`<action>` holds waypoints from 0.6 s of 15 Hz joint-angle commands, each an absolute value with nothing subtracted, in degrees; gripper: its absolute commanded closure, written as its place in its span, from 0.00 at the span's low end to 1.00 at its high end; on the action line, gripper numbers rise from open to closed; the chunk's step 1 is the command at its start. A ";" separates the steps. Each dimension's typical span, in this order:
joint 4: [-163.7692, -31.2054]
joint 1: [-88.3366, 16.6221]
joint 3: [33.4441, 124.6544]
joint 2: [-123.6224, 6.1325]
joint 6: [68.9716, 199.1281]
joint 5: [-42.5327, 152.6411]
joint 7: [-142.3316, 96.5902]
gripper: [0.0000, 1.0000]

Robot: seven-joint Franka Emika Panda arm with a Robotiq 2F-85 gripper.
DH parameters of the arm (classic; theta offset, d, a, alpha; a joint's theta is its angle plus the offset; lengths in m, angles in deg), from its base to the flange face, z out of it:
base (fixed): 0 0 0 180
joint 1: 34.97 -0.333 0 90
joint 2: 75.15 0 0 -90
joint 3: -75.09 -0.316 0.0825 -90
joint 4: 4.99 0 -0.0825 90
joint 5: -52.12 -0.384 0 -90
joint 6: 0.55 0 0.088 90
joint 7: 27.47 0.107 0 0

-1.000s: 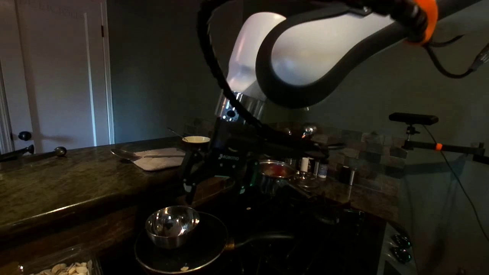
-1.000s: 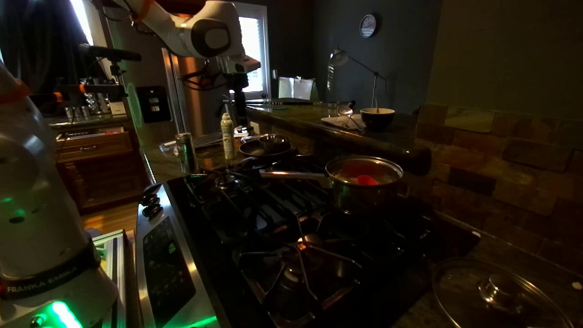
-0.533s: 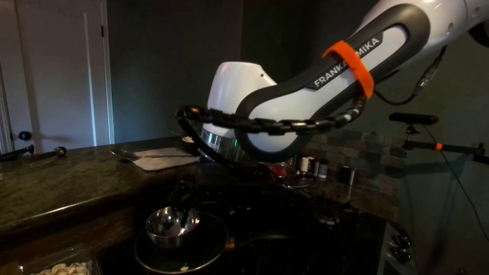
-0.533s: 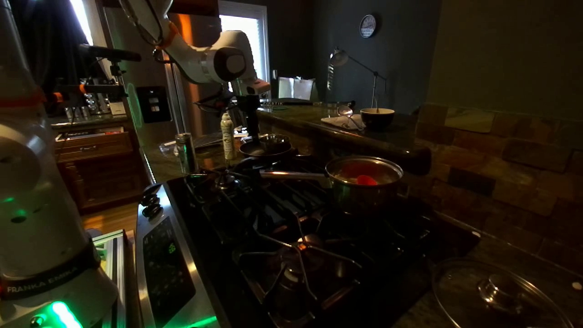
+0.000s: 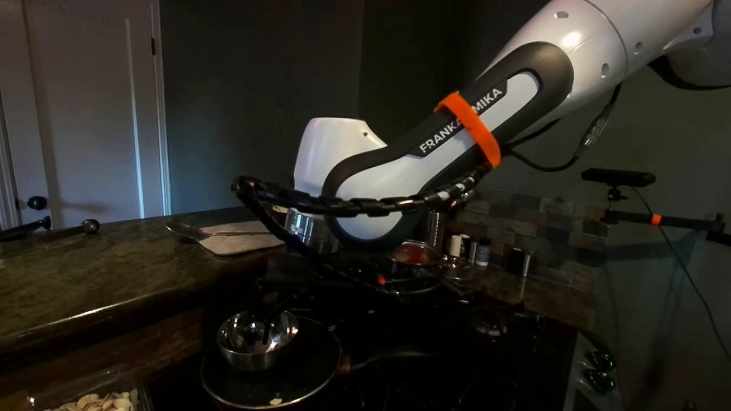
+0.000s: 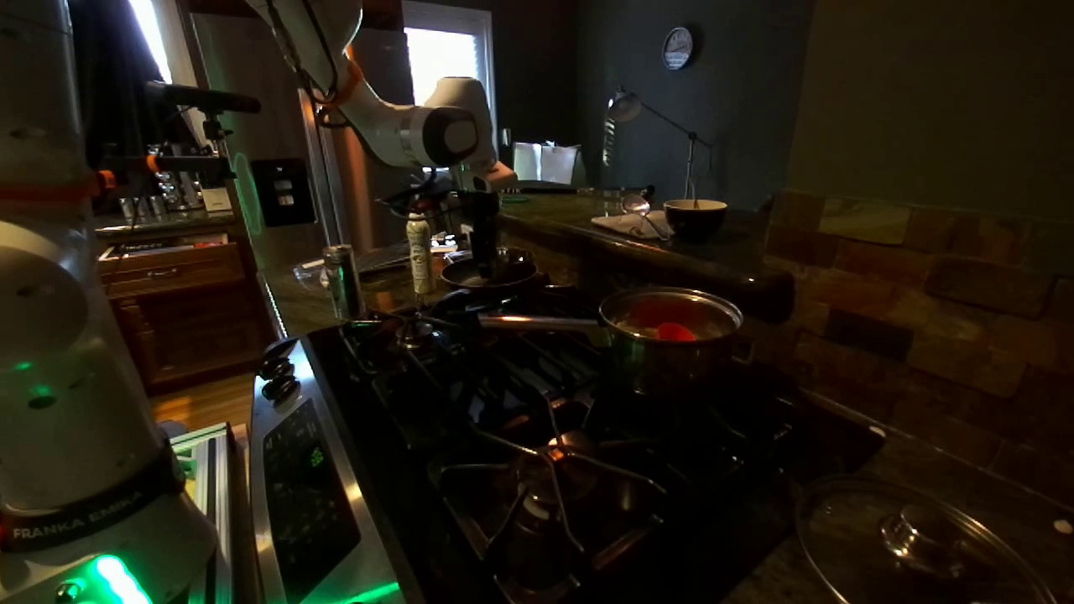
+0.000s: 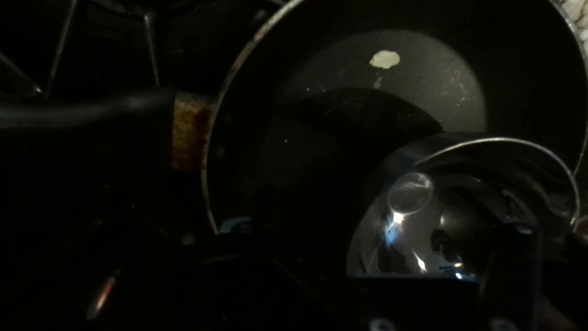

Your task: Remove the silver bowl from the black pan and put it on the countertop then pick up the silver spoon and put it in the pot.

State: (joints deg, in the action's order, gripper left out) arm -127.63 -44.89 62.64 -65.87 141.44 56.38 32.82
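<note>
The silver bowl (image 5: 257,339) rests inside the black pan (image 5: 311,371), toward the side by the raised countertop (image 5: 103,285). My gripper (image 7: 376,227) is down at the bowl with its jaws wide apart. In the wrist view one dark finger (image 7: 514,257) stands over the bowl's inside, and the opposite one is beyond the bowl's near wall, mostly lost in shadow. Whether either touches the steel, I cannot tell. On a pale cloth on the countertop lies the silver spoon (image 5: 188,231). The steel pot (image 6: 671,356) stands on the stove with something red inside.
A dark bowl with a pale inside (image 6: 695,220) stands near the spoon. Beside the pan are a spray can (image 6: 419,256) and a metal cylinder (image 6: 341,281). A clear tub of pale slices (image 5: 105,401) sits below the counter edge. A glass lid (image 6: 923,545) lies past the burners.
The arm has swung across and downward, bringing the open gripper from above and behind the pan down to the silver bowl. The bowl, pan, spoon and pot have stayed in place.
</note>
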 commanded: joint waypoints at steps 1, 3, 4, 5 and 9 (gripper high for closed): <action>-125.40 -47.18 64.44 -63.60 141.03 55.25 34.95 0.40; -124.98 -47.69 64.86 -63.07 140.95 55.10 35.20 0.55; -124.98 -47.87 65.07 -63.07 140.97 55.13 35.41 0.64; -124.96 -48.03 65.25 -63.18 140.96 55.27 35.66 0.70; -125.36 -47.97 65.67 -65.12 140.30 54.79 34.72 0.99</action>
